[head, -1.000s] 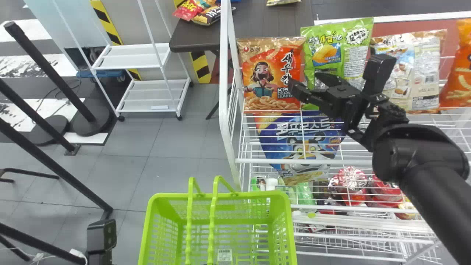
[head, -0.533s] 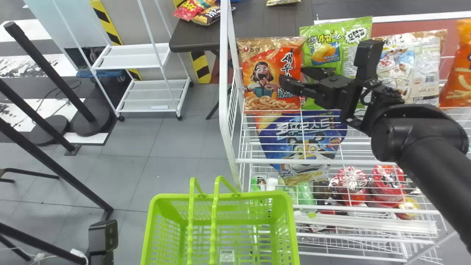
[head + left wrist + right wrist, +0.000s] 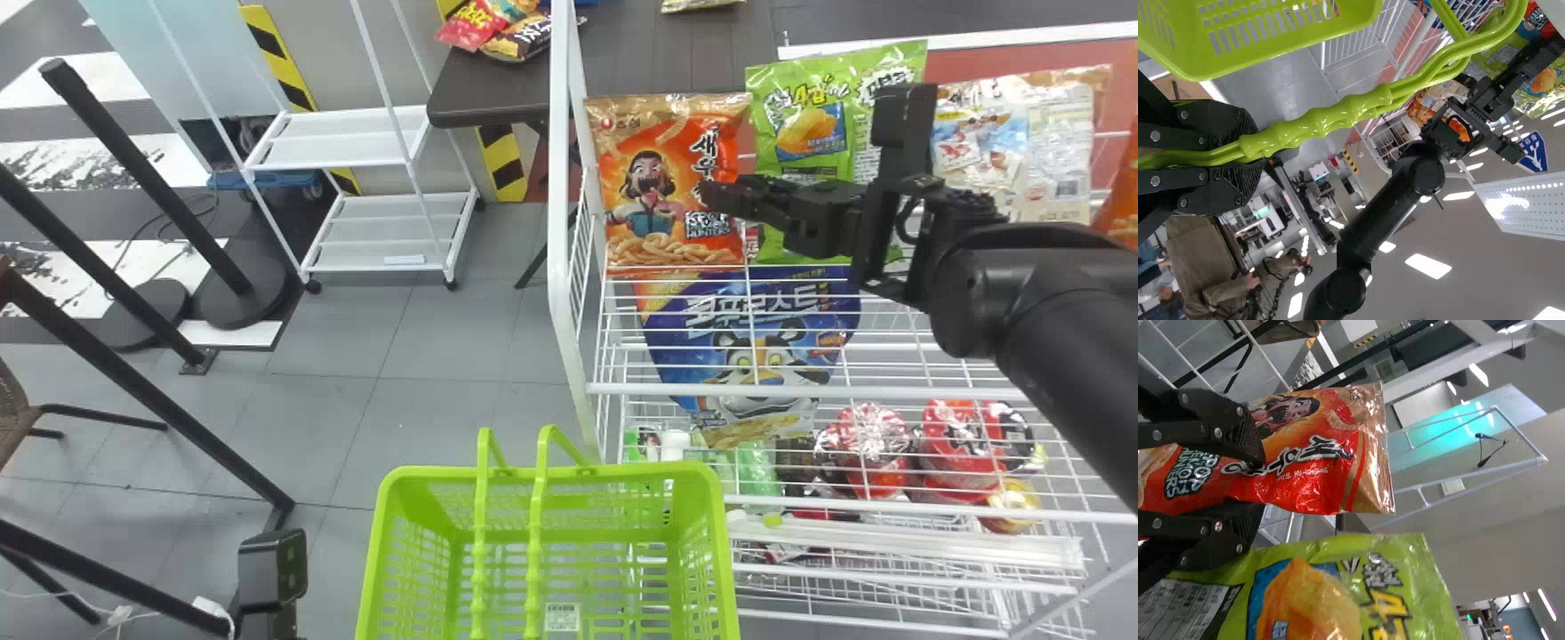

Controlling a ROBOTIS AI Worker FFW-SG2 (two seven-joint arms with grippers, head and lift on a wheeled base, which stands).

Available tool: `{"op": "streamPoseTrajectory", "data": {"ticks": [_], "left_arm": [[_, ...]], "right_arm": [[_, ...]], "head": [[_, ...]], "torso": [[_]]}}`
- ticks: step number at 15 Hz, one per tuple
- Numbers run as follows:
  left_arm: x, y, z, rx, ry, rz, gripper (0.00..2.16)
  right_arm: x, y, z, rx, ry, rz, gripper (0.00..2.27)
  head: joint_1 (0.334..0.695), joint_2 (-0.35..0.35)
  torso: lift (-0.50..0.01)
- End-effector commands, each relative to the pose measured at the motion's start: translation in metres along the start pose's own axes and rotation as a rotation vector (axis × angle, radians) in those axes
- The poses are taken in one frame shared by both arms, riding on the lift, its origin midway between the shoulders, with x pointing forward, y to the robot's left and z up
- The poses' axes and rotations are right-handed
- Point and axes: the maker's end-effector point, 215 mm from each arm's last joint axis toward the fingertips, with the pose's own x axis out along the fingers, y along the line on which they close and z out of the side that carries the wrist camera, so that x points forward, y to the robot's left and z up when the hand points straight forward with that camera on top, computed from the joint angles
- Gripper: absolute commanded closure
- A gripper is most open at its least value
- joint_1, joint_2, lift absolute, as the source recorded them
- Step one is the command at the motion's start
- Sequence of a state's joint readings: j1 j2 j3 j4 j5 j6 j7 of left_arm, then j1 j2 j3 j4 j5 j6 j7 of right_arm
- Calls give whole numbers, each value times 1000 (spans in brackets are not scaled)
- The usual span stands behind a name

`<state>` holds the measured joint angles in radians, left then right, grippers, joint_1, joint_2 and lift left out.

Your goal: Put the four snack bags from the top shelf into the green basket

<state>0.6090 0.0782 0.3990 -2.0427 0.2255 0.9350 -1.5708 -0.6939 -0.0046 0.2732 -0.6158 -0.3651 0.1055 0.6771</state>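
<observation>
In the head view my right gripper (image 3: 711, 197) is at the right part of the orange-red snack bag (image 3: 667, 191) at the top shelf's left end. In the right wrist view the right gripper (image 3: 1255, 483) is closing, with that bag (image 3: 1318, 463) between its fingers. Beside it are a green bag (image 3: 805, 98), a beige-white bag (image 3: 1062, 160) and another orange bag (image 3: 1127, 200), cut off by the edge. The green basket (image 3: 391, 533) is at the bottom. Part of my left gripper (image 3: 272, 569) shows beside it; in the left wrist view the left gripper (image 3: 1248, 153) is shut on the basket's handle (image 3: 1351, 110).
The shelf's white side post (image 3: 560, 222) stands left of the orange-red bag. Below the top shelf's wires (image 3: 933, 356) are a blue bag (image 3: 756, 347) and red packs (image 3: 960, 436). Black posts (image 3: 142, 187) and a white cart (image 3: 382, 236) stand farther left.
My right gripper has swung and turned, its fingers now level and pointing left at the orange-red bag's right part. Shelf and basket have shifted slightly right in the head view.
</observation>
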Motion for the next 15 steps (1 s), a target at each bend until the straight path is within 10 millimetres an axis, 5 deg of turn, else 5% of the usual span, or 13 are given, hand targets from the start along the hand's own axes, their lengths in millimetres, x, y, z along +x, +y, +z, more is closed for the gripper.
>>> {"op": "streamPoseTrajectory", "data": {"ticks": [1, 7, 11, 15], "left_arm": [[-2, -1, 0, -1, 0, -5, 2145], [-8, 0, 3, 1, -10, 6, 2145], [-8, 1, 8, 15, -12, 6, 2145], [-6, 2, 17, 24, -15, 2, 2145]], "right_arm": [[-3, 4, 5, 25, -35, 7, 2246], [-32, 64, 7, 75, -74, 59, 2243], [-105, 71, 23, 62, -139, -74, 2246], [-203, 59, -31, 168, -6, -212, 2246]], "head": [[695, 198], [695, 227], [695, 234], [695, 162]], "torso": [[0], [0], [0], [0]]}}
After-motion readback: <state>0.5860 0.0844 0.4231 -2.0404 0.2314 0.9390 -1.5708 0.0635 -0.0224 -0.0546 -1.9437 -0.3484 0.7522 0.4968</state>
